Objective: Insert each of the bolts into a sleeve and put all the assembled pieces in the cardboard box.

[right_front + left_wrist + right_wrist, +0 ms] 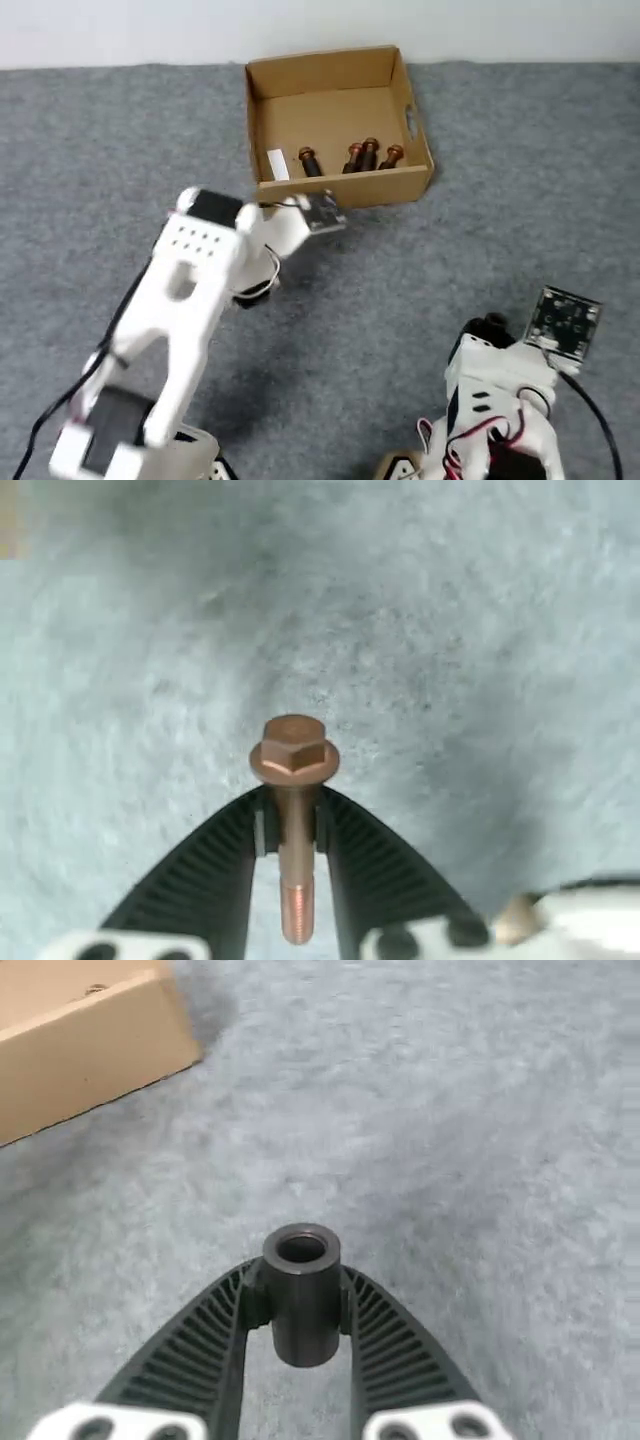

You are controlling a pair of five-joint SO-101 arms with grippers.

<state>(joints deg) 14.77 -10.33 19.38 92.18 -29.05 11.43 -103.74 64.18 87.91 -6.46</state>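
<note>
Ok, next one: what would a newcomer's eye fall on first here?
A copper bolt clamped in the left gripper and a black sleeve clamped in the right gripper, each held above grey carpet. Farther back, the cardboard box holds four bolt-headed pieces along its near wall.

bolt [293,758]: we see copper-toned metal, smooth with a soft sheen and fine threads at the end.
sleeve [302,1300]: we see a dark, smooth, matt surface; we cannot tell whether it is metal or plastic.
cardboard box [340,188]: we see plain brown card, matt.
table cover [500,220]: we see grey cloth like felt or carpet, rough and fibrous.
left gripper [293,825]: we see black ribbed plastic, matt.
right gripper [300,1310]: we see the same ribbed matt black plastic.
arm shells [190,275]: we see smooth white plastic.
</note>
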